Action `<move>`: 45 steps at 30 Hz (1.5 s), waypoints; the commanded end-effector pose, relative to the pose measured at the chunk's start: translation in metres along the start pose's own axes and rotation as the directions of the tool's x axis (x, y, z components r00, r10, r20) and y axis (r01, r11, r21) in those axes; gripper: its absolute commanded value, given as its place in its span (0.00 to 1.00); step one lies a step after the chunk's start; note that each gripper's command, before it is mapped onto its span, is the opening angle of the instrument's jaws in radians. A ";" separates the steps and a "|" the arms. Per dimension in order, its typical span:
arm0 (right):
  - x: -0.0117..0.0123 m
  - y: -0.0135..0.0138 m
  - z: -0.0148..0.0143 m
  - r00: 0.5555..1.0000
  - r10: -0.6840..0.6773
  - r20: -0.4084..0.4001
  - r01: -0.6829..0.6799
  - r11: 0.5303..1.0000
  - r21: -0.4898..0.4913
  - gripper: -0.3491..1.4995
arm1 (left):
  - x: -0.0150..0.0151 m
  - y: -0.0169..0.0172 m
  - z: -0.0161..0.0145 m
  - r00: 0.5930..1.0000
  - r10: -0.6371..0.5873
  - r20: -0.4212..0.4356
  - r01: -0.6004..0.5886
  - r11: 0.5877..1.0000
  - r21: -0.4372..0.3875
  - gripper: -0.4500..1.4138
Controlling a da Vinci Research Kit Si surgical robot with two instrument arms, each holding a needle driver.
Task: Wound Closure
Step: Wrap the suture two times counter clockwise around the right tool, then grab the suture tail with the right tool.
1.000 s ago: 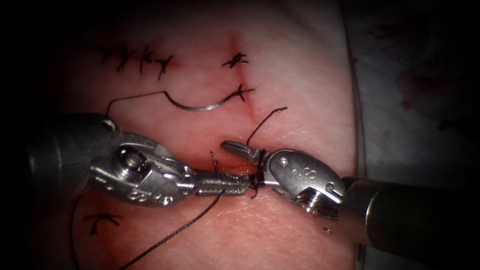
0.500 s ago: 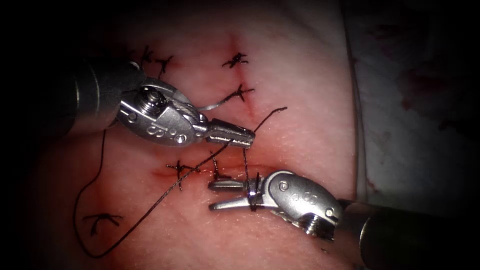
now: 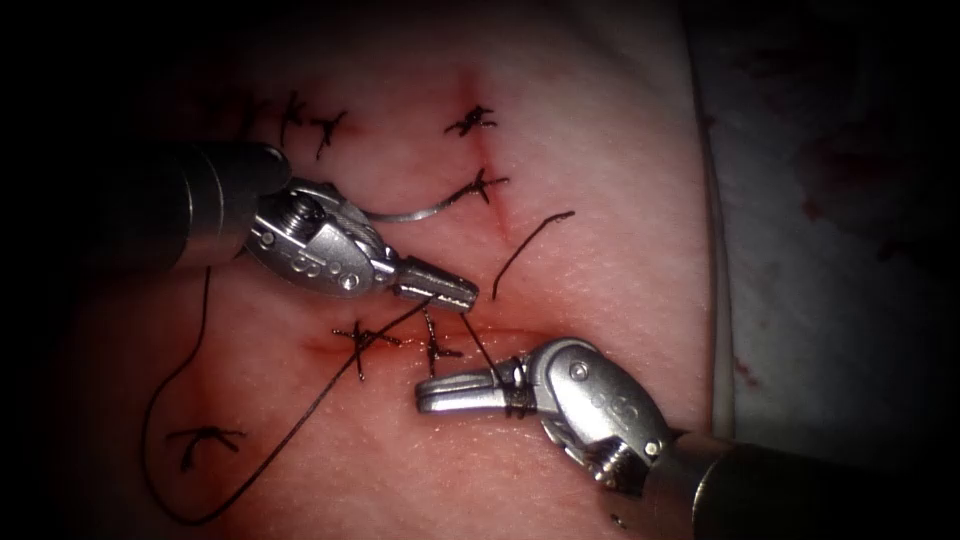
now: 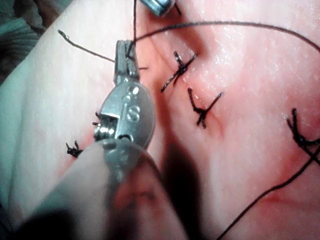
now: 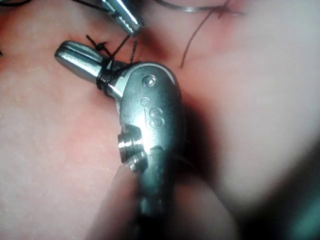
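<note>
A: What does the surface look like?

B: Pale pink tissue (image 3: 600, 150) stained with red fluid (image 3: 330, 345), reddest along the horizontal cut (image 3: 500, 335). To the right of the cut, past the tissue's edge, lies a grey cloth (image 3: 830, 200) with dark spots. The rest of the room is in darkness.

A: Take the cut as the landmark and go from the left.

B: Furthest left of the cut, the thread (image 3: 300, 430) makes a long loop over the tissue and climbs back towards the left tool (image 3: 465, 292), which sits just above the cut. Its jaws are pressed together on the thread. Two knotted stitches (image 3: 360, 338) cross the cut just below those jaws.

A: And the needle?

B: The curved needle (image 3: 420, 212) lies on the tissue well above the cut, held by neither tool. Its left part is hidden behind the left tool's wrist, so I cannot tell whether that end is in the tissue. Its right end meets an older stitch (image 3: 480, 186) on a second, vertical cut.

A: The right tool?

B: The right tool (image 3: 425, 392) lies just below the cut, jaws close together with only a narrow gap. Thread is wound around their base, and one strand runs up to the left tool's tip. Whether anything is pinched between the jaws is hard to make out. A loose thread tail (image 3: 530, 245) curves above the cut's right end.
</note>
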 end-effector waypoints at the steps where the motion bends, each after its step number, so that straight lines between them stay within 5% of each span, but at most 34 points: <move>1: -0.0002 0.0002 0.0011 0.998 0.027 -0.060 -0.028 1.000 -0.011 0.05 | -0.0010 0.0001 0.0005 1.000 0.002 0.025 -0.002 1.000 0.005 0.00; 6: 0.0007 0.0010 0.0005 0.966 0.070 -0.247 -0.145 0.942 -0.302 0.11 | -0.0022 0.0022 0.0006 0.998 0.001 0.059 -0.003 1.000 0.024 0.00; 9: 0.0010 0.0015 0.0002 0.957 0.070 -0.281 -0.169 0.922 -0.347 0.18 | -0.0023 0.0033 0.0005 0.997 0.005 0.077 -0.008 0.999 0.046 0.00; 11: 0.0011 0.0017 0.0001 0.956 0.069 -0.284 -0.171 0.920 -0.352 0.26 | -0.0021 0.0039 0.0005 0.996 0.002 0.084 -0.008 0.998 0.065 0.00; 14: 0.0011 0.0018 0.0000 0.962 0.063 -0.265 -0.171 0.897 -0.407 0.53 | -0.0014 0.0047 0.0007 0.994 0.002 0.109 -0.010 0.997 0.079 0.00; 20: 0.0015 0.0013 -0.0013 0.980 0.040 -0.197 -0.162 0.739 -0.654 0.61 | 0.0007 0.0060 0.0017 0.988 -0.013 0.155 -0.003 0.995 0.101 0.00; 25: 0.0020 0.0012 -0.0028 0.979 0.072 -0.190 -0.190 0.658 -0.729 0.83 | 0.0024 0.0067 0.0027 0.984 -0.002 0.177 -0.018 0.993 0.115 0.00; 38: 0.0028 0.0026 -0.0046 0.943 0.129 -0.307 -0.324 0.577 -0.750 0.88 | 0.0025 0.0071 0.0033 0.977 0.032 0.211 -0.057 0.992 0.113 0.00; 45: 0.0027 0.0036 -0.0052 0.952 0.160 -0.263 -0.308 0.505 -0.806 0.88 | 0.0030 0.0078 0.0038 0.973 0.051 0.225 -0.077 0.991 0.109 0.00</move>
